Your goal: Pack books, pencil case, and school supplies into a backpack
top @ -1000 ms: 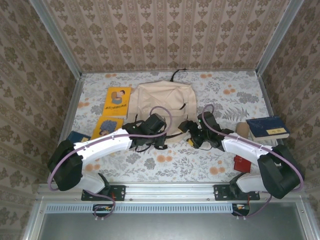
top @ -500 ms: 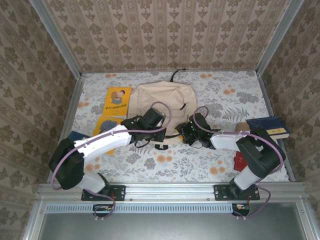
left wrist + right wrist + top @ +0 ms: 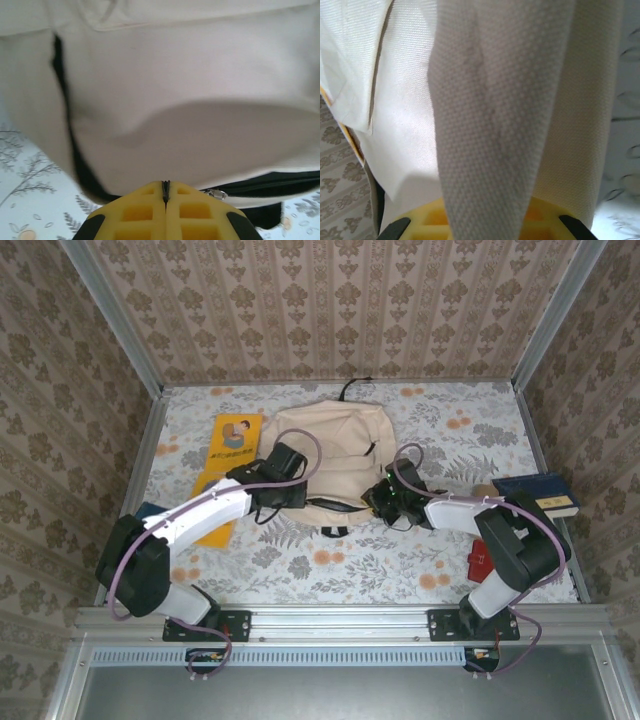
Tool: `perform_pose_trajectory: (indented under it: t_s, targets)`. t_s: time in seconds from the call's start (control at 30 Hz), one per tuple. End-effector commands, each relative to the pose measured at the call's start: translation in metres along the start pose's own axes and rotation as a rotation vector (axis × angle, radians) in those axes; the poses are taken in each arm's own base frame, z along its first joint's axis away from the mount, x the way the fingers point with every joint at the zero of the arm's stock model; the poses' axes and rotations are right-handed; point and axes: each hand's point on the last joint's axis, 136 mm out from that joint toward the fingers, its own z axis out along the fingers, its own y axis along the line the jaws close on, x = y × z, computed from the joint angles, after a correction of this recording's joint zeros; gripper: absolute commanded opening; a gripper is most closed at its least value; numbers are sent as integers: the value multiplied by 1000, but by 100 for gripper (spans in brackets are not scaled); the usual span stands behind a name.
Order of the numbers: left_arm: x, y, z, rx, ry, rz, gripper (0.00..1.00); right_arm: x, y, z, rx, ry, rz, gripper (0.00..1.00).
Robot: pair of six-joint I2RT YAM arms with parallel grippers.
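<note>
The beige backpack lies in the middle of the table. My left gripper is at its near left edge, shut on a thin black zipper pull; the metal slider sits just to the right, with the zipper gaping dark beyond it. At the bag's near right corner, my right gripper is shut on a fold of the bag's beige cloth that runs down between its yellow fingers. A yellow book lies left of the bag, and another is partly under my left arm. One navy book lies far right and one far left.
A small red square thing lies near my right arm's base. A small tan thing sits beside the right navy book. Patterned walls and metal rails close in the table on three sides.
My right gripper closed on the bag's cloth and shifted slightly toward the bag. My left gripper moved to the left along the bag's near edge, still shut, and the zipper gap widened.
</note>
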Motion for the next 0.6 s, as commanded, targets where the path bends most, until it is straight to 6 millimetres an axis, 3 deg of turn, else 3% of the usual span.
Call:
perform_pose_trajectory:
  t_s: [0.0, 0.2, 0.3, 0.43, 0.57]
  targets:
    - [2, 14, -3, -40, 3, 17, 0, -15, -25, -6, 101, -17, -57, 16]
    - [-6, -3, 15, 66, -12, 37, 0, -61, -21, -29, 167, -85, -212, 18]
    - [-14, -13, 25, 97, -13, 55, 0, -73, -19, -41, 191, -105, -243, 23]
    - [-22, -37, 31, 203, -19, 89, 0, -53, -6, -43, 108, -15, -195, 48]
    - [-26, -58, 28, 291, -34, 127, 0, -28, -5, -47, 70, 23, -75, 73]
